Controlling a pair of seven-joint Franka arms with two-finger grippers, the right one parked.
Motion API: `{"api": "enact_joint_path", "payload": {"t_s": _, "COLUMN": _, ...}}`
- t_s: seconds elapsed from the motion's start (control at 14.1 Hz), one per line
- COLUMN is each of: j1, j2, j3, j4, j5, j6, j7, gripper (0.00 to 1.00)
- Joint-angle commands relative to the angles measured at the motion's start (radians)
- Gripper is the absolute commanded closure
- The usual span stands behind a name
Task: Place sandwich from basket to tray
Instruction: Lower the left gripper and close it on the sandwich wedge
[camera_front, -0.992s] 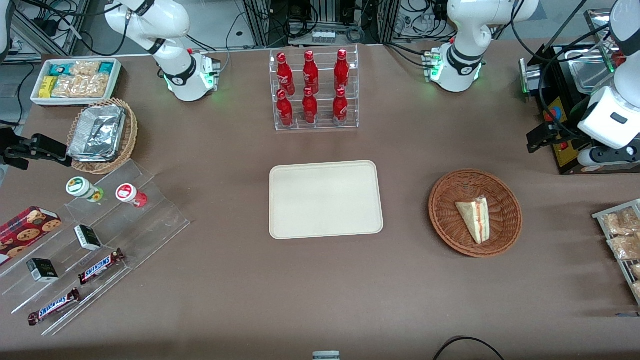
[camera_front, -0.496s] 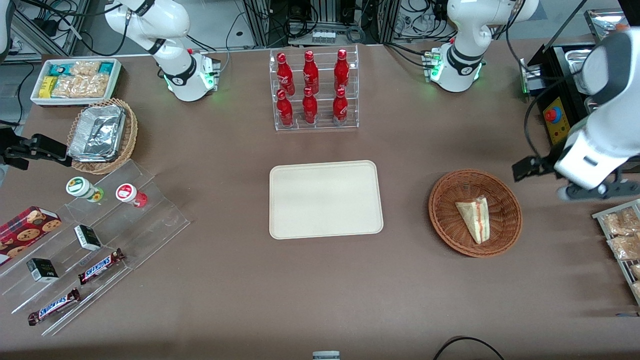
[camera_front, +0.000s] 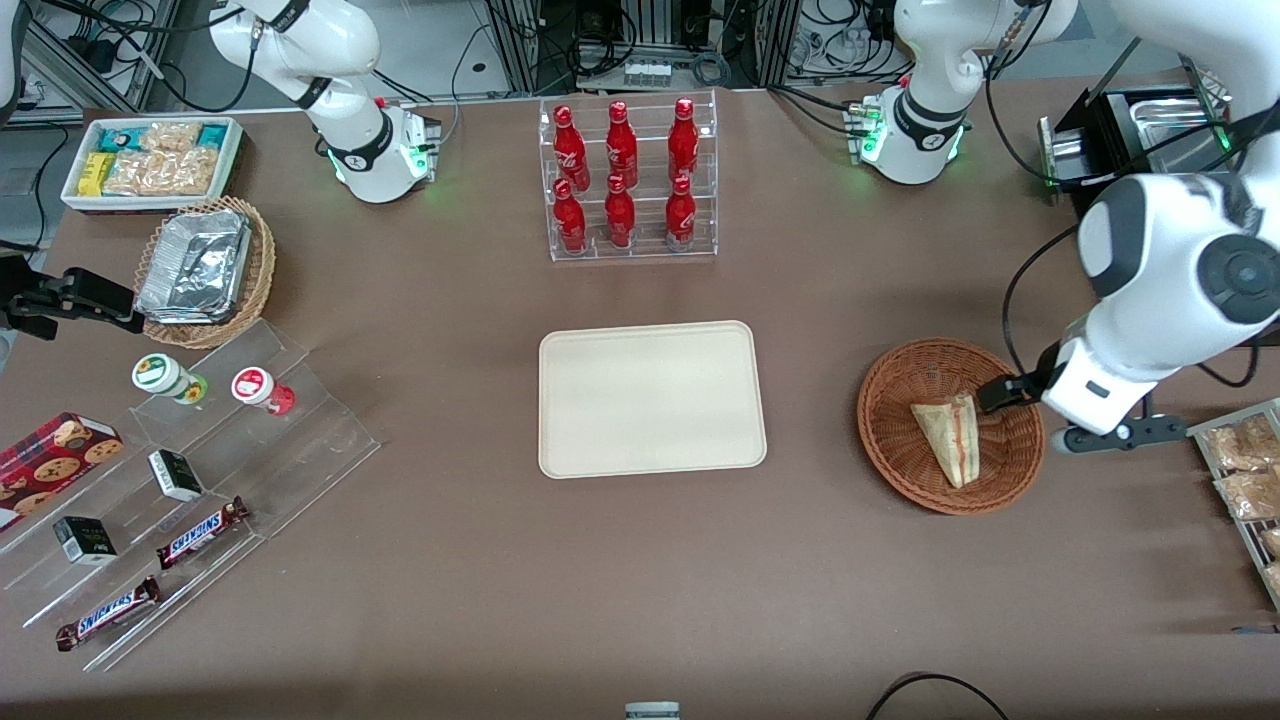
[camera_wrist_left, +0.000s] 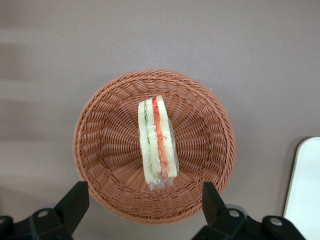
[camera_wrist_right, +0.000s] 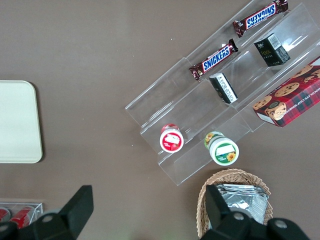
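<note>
Tabletop, hand (camera_wrist_left: 142, 210) spread above basket (camera_wrist_left: 210, 135)

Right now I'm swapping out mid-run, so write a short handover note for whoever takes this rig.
Gripper: open, empty, hovering above the basket, fingers spread wide.
Sandwich: lying in the basket, untouched; cut edge with red and green filling faces up in the wrist view.
Tray: mid-table, toward the parked arm's end from the basket, nothing on it.
Done: approach only.
Left: descend, grasp sandwich, lift, carry to tray, release.
</note>
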Motion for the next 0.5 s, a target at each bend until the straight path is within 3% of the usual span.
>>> {"api": "enact_joint_path", "payload": {"t_s": 0.0, "j1": -0.008, "j2": -0.017, "j3": -0.002, "j4": -0.107, "j5": 0.001, "j6": 0.126, "j7": -0.078, "gripper": 0.0}}
{"api": "enact_joint_path", "payload": {"t_s": 0.43, "j1": -0.027, "j2": -0.005, "j3": -0.001, "j4": -0.251, "j5": 0.003, "j6": 0.308, "j7": -0.124, "gripper": 0.0}}
